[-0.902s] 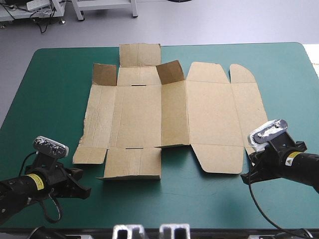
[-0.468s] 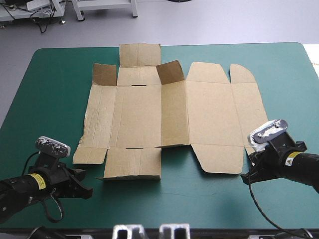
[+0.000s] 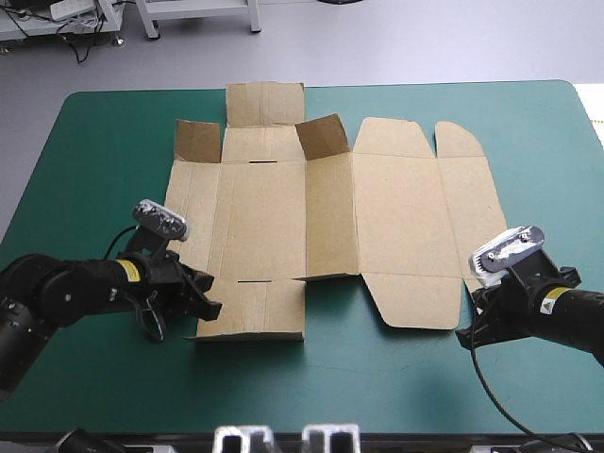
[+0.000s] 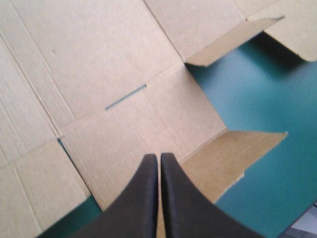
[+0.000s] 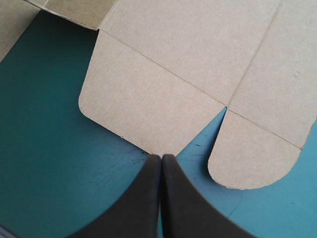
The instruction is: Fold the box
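Observation:
The brown box (image 3: 283, 217) lies as a flat cut sheet in the middle of the table. Two small flaps (image 3: 324, 137) stand raised on its far side. My left gripper (image 3: 209, 308) is shut, its tip over the sheet's near-left flap (image 4: 148, 124). From the left wrist view the fingers (image 4: 148, 198) meet in one point above the board, holding nothing. My right gripper (image 3: 464, 335) is shut and hangs above the cover at the sheet's near-right corner. Its tip (image 5: 161, 157) sits just short of the rounded flap (image 5: 143, 109), beside a smaller rounded tab (image 5: 252, 158).
The teal-green cover (image 3: 94, 151) shows on every side of the sheet, widest along the near edge and at the left. The near middle flap (image 3: 250, 311) sits slightly lifted, casting a shadow on the cover.
My left arm has swung from the table's near-left corner forward and rightward, up to the box's near-left flap. The right arm and the box have not moved.

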{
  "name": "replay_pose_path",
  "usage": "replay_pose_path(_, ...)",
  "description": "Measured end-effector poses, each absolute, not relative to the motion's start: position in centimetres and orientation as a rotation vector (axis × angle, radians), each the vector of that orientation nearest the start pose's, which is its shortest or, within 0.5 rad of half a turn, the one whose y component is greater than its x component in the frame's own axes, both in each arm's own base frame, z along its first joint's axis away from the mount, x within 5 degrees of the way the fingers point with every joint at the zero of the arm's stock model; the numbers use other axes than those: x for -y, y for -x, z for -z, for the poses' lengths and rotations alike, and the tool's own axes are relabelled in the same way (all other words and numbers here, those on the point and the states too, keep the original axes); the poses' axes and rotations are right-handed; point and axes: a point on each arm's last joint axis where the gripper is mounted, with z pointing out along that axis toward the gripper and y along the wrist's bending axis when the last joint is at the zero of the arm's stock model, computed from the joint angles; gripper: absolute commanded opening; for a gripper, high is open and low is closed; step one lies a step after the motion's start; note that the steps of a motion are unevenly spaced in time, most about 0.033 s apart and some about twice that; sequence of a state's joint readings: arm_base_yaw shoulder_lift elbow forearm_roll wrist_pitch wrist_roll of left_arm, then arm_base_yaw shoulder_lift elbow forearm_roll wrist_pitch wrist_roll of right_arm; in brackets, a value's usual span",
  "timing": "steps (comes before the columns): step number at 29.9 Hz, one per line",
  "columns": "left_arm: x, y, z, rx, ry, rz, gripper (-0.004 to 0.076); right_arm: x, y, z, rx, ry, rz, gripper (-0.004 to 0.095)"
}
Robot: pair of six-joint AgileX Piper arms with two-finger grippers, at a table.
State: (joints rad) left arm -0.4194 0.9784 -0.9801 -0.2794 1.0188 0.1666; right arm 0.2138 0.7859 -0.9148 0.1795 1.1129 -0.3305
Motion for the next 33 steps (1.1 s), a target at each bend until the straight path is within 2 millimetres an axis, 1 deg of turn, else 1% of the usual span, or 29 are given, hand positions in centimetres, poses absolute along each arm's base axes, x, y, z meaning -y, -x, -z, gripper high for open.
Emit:
replay_pose_path(2,9.7,-16.5,-36.1,-2.407,-0.671,0.459,0.0012,-4.1,-11.9,-35.6,-2.368,0.64,-0.179,-0.0024)
replay_pose_path(5,9.9,-17.9,-36.9,-2.397,-0.68,0.464,0.0013,-4.1,-11.9,-35.6,-2.366,0.644,-0.177,-0.0025)
replay_pose_path(7,9.3,-18.8,-37.0,-2.403,-0.65,0.48,0.0013,-4.1,-11.9,-35.6,-2.366,0.644,-0.177,-0.0024)
replay_pose_path(9,8.1,-19.5,-36.8,-2.424,-0.61,0.493,0.0013,-4.1,-11.9,-35.6,-2.364,0.65,-0.175,-0.0024)
replay_pose_path(14,3.4,-20.8,-36.4,-2.477,-0.494,0.513,0.0013,-4.1,-12.0,-35.6,-2.347,0.657,-0.168,-0.0024)
replay_pose_path(18,-1.4,-21.6,-35.6,-2.515,-0.302,0.47,0.0012,-4.1,-12.0,-35.7,-2.344,0.655,-0.168,-0.0025)
replay_pose_path(19,-2.3,-21.7,-35.3,-2.525,-0.259,0.461,0.0012,-4.1,-12.0,-35.7,-2.343,0.655,-0.169,-0.0024)
replay_pose_path(21,-4.1,-22.1,-34.5,-2.545,-0.173,0.459,0.0013,-4.1,-12.0,-35.7,-2.338,0.656,-0.174,-0.0024)
replay_pose_path(23,-5.1,-22.9,-33.6,-2.555,-0.117,0.498,0.0015,-4.2,-12.0,-35.7,-2.333,0.655,-0.18,-0.0024)
replay_pose_path(25,-5.7,-23.9,-32.6,-2.565,-0.073,0.544,0.0032,-4.2,-12.0,-35.8,-2.327,0.654,-0.186,-0.0024)
replay_pose_path(28,-6.6,-25.6,-30.2,-2.623,-0.017,0.626,0.0111,-4.3,-12.1,-35.8,-2.321,0.659,-0.188,-0.0024)
replay_pose_path(31,-7.4,-27.4,-27.1,-2.7,0.036,0.719,0.0217,-4.3,-12.1,-35.8,-2.314,0.668,-0.187,-0.0024)
replay_pose_path(33,-7.7,-28.4,-25.2,-2.72,0.066,0.8,0.0286,-4.3,-12.1,-35.8,-2.311,0.671,-0.185,-0.0025)
